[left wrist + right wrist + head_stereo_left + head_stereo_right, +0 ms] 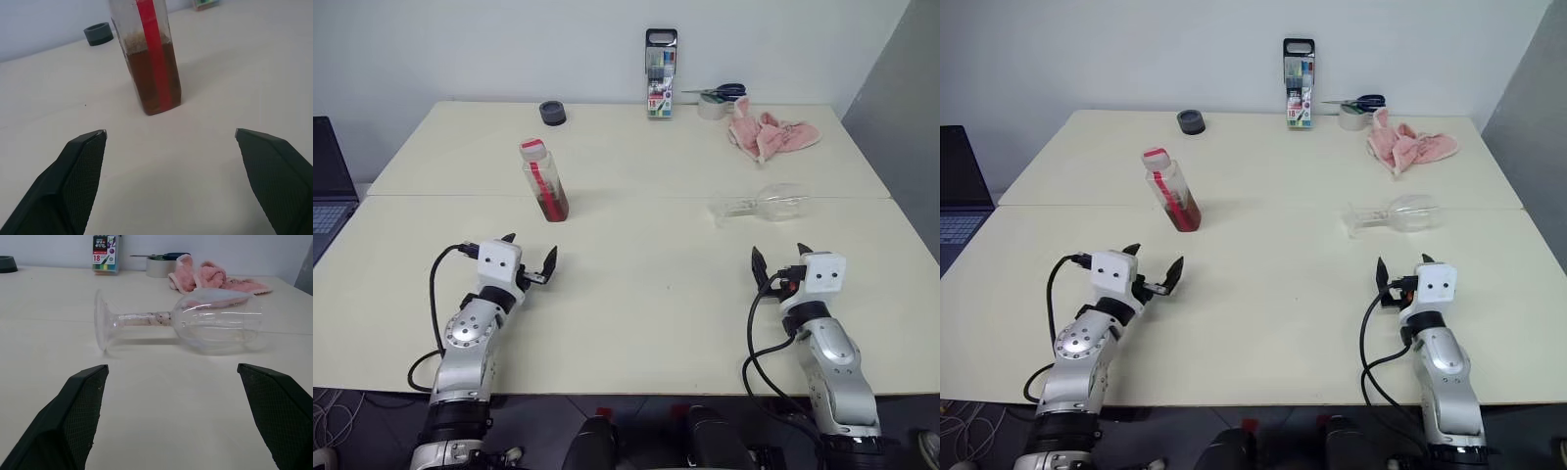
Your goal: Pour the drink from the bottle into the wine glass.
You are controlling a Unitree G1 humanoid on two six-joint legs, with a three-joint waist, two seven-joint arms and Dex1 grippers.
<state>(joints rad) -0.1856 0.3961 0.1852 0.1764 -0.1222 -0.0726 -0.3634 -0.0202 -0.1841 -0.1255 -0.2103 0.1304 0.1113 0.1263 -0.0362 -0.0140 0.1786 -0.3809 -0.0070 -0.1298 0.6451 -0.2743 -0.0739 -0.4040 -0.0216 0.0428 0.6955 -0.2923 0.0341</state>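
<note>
1. Pale bench (636, 294) against a white wall, two tops pushed together with a seam running across. My left hand (530, 257) and right hand (777, 258) both hover low over the near half, jaws spread wide, nothing in either.

2. Task stuff: the bottle (544, 180) stands upright just short of the seam, straight ahead of the left hand, cap (533, 149) still on, with the drink (151, 78) filling only its lower part. The wine glass (764, 203) is lying on its side ahead of the right hand, foot toward the bottle, bowl pointing away.

3. What worries me: that glass is round and can roll off if I nudge it instead of gripping the stem cleanly. It has to be stood up first, or the pour goes onto the bench.

4. Cap's on, so pouring gets nothing till it's off. Squeezing a soft plastic bottle too hard could slosh it.

5. Other clutter sits well back along the far edge: marker case (661, 73), tape roll (712, 107) with scissors (722, 92), pink cloth (766, 132), a small dark ring (552, 113). A laptop (328, 186) is off to the left. Nothing blocks either reach.
</note>
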